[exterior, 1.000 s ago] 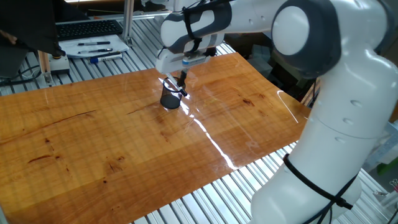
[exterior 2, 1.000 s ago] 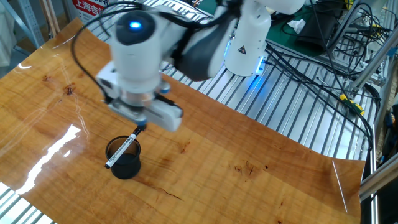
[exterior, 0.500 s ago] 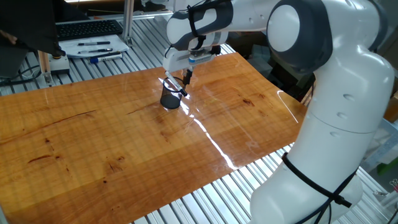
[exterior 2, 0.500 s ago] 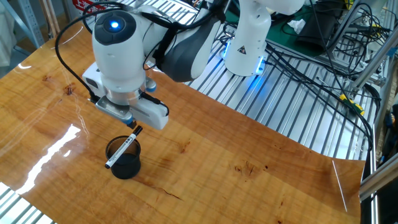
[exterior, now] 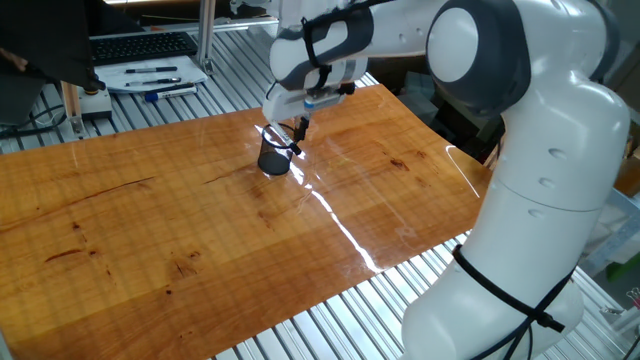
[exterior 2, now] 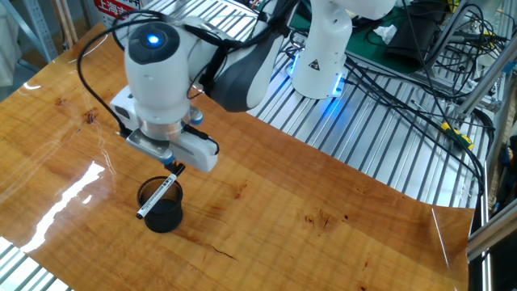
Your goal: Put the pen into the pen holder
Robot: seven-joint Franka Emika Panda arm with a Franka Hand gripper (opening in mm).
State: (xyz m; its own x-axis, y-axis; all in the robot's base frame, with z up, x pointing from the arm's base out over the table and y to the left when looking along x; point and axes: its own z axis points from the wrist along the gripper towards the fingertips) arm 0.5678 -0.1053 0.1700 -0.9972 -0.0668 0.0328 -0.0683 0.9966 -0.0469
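Pen [exterior 2: 157,196] lay tilted across the mouth of the pen holder [exterior 2: 161,208]: lower tip stuck out past the rim on the near-left side in the other fixed view, upper end pointed up toward my end effector [exterior 2: 176,168]. Pen body white with dark print, black cap end at the top. In one fixed view the pen [exterior: 283,140] showed as a pale streak over the holder [exterior: 273,160], hard to separate from the glare there.

Pen holder stood upright on the table [exterior 2: 323,234], black mesh, metal rim visible.

My end effector [exterior: 300,124] sat just above and beside the holder's rim, fingers pointing down. The upper end of the pen was right at the fingertips; looked like contact, but I couldn't tell whether the fingers were pinching it or merely next to it. Finger gap too small and dark to read in either view, so opening state: can't tell.

Table was glossy wood with a bright glare stripe running past the holder. Beyond the far edge, sheets of paper with several pens on the metal frame. Cables [exterior 2: 404,89] ran behind my base.
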